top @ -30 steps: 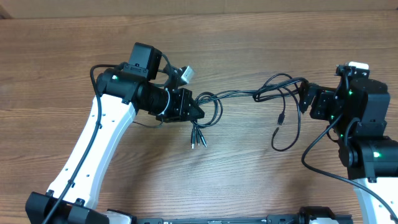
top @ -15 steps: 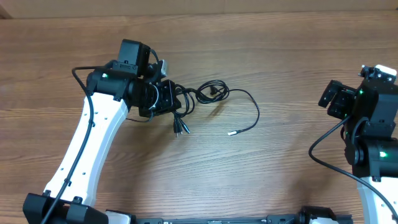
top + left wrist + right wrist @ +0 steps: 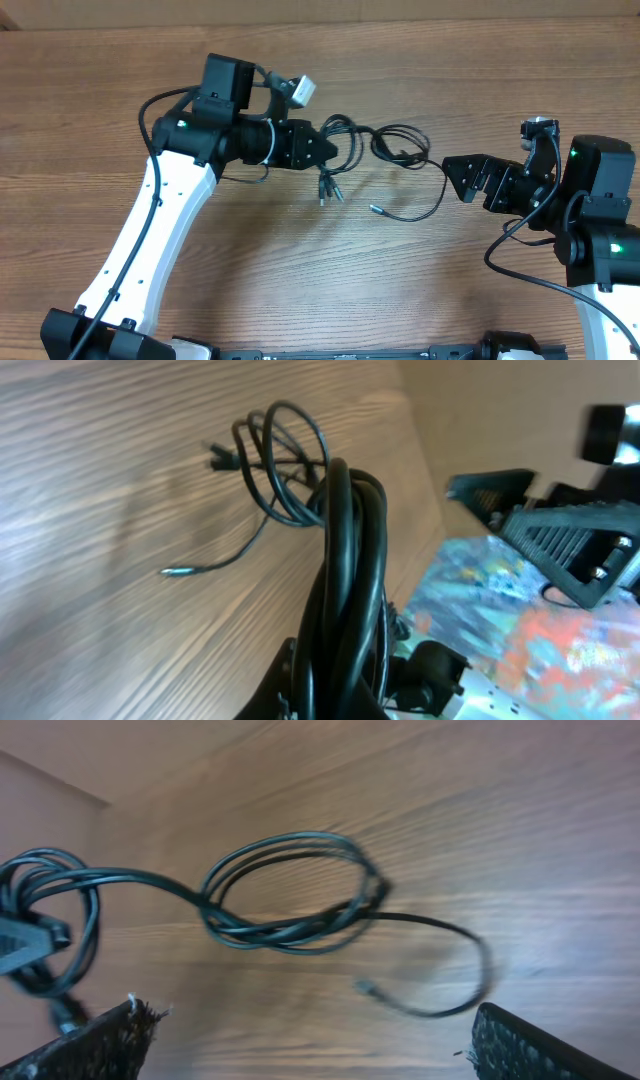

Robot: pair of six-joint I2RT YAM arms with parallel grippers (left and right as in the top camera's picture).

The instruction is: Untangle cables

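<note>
— Jaws of the left gripper [image 3: 322, 150]: how are they found?

— They are seen clamped on the cables [image 3: 347, 150]. In the left wrist view a thick bundle of black strands is gripped between them and is led up and out of the grip.

— And the jaws of the right gripper [image 3: 458, 172]?

— They are set wide apart, and nothing is held between them. In the right wrist view its fingers [image 3: 105, 1042] are seen only at the two lower corners, and no strand is touched by them.

— Where are the cables placed?

— They are found about the middle of the table [image 3: 300, 290], somewhat nearer the far edge than the near edge. Just beside the left grip, a bunch of plug ends [image 3: 328, 192] is pointed toward the near edge. Toward the right edge the strands are spread into several overlapping loops [image 3: 285, 932], which are stopped just short of the right gripper. From those loops one thin strand is curved back toward the near edge and is ended in a silver-tipped end [image 3: 375, 209].

— Are the loops laid on the wood?

— That cannot be told; a shadow is cast beneath them, but contact is not shown.
</note>
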